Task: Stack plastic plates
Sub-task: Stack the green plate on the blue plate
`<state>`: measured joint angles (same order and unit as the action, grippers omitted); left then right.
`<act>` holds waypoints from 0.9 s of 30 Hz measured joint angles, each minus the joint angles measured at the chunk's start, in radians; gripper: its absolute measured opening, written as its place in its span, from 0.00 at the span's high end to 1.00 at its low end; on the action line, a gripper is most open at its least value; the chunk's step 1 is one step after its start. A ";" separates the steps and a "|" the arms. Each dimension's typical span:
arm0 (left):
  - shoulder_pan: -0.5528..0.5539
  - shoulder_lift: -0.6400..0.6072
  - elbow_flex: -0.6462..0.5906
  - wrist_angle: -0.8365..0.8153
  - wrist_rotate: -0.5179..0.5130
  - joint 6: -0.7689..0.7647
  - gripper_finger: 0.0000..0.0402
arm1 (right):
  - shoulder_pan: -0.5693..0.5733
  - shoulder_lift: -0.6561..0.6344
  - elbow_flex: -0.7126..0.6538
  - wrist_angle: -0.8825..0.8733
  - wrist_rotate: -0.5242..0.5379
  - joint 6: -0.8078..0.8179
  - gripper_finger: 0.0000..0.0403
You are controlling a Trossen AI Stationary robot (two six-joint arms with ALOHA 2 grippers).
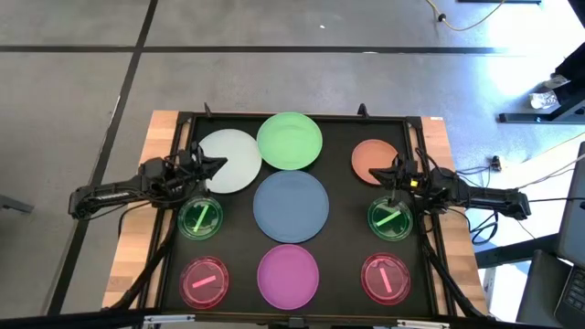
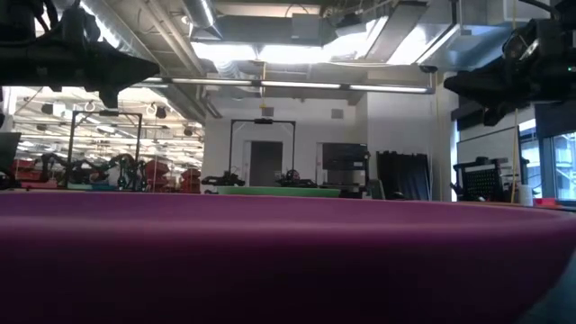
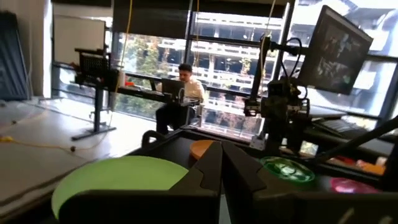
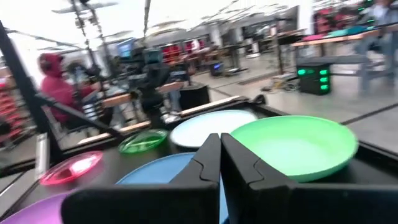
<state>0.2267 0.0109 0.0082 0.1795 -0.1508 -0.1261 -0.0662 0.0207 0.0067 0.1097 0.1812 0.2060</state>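
Nine plates lie singly on the black mat [image 1: 338,239]. At the far side are a white one [image 1: 233,155], a green one [image 1: 290,140] and an orange one [image 1: 370,155]. A blue plate [image 1: 291,205] is in the middle and a magenta plate [image 1: 288,274] at the near edge. Translucent green plates [image 1: 201,217] [image 1: 390,217] and pink-red plates [image 1: 204,281] [image 1: 387,279] sit at both sides. My left gripper [image 1: 219,164] [image 3: 221,163] is shut, raised over the white plate's left edge. My right gripper [image 1: 379,172] [image 4: 219,155] is shut, raised over the orange plate's near edge.
The mat has a raised black frame [image 1: 292,116] on a wooden table [image 1: 137,228]. In the low view the magenta plate [image 2: 270,261] fills the foreground, with both arms high above it. People sit at desks in the room beyond [image 3: 183,87] [image 4: 53,81].
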 joint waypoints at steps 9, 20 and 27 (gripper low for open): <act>0.000 0.022 0.000 0.203 0.066 0.090 0.99 | 0.000 0.243 0.000 0.341 0.038 -0.072 1.00; 0.000 0.140 0.000 0.368 0.033 0.051 0.99 | 0.000 0.678 0.085 0.490 0.046 -0.146 1.00; 0.000 0.224 0.000 0.378 -0.042 -0.006 0.99 | 0.000 0.881 0.241 0.442 0.115 -0.251 1.00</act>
<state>0.2268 0.2345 0.0082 0.5571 -0.1928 -0.1318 -0.0661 0.9020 0.2479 0.5515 0.2959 -0.0453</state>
